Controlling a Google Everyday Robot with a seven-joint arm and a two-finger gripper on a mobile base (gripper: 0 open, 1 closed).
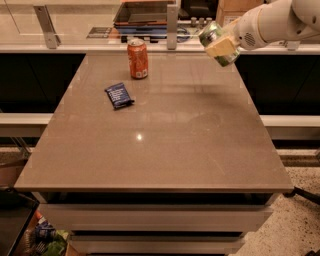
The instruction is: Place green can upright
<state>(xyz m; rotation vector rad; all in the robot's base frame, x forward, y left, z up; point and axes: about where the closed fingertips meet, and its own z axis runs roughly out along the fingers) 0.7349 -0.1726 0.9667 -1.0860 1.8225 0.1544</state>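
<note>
The green can [212,36] hangs tilted in the air above the far right part of the brown table [165,135]. My gripper [220,44] is shut on it, with a pale finger across its side. The white arm comes in from the upper right. The can's silver end points down to the right.
An orange-red can [137,58] stands upright at the far middle-left of the table. A dark blue packet [119,95] lies flat in front of it. A counter with a rail and a tray [145,15] runs behind the table. The table's right edge is near the arm.
</note>
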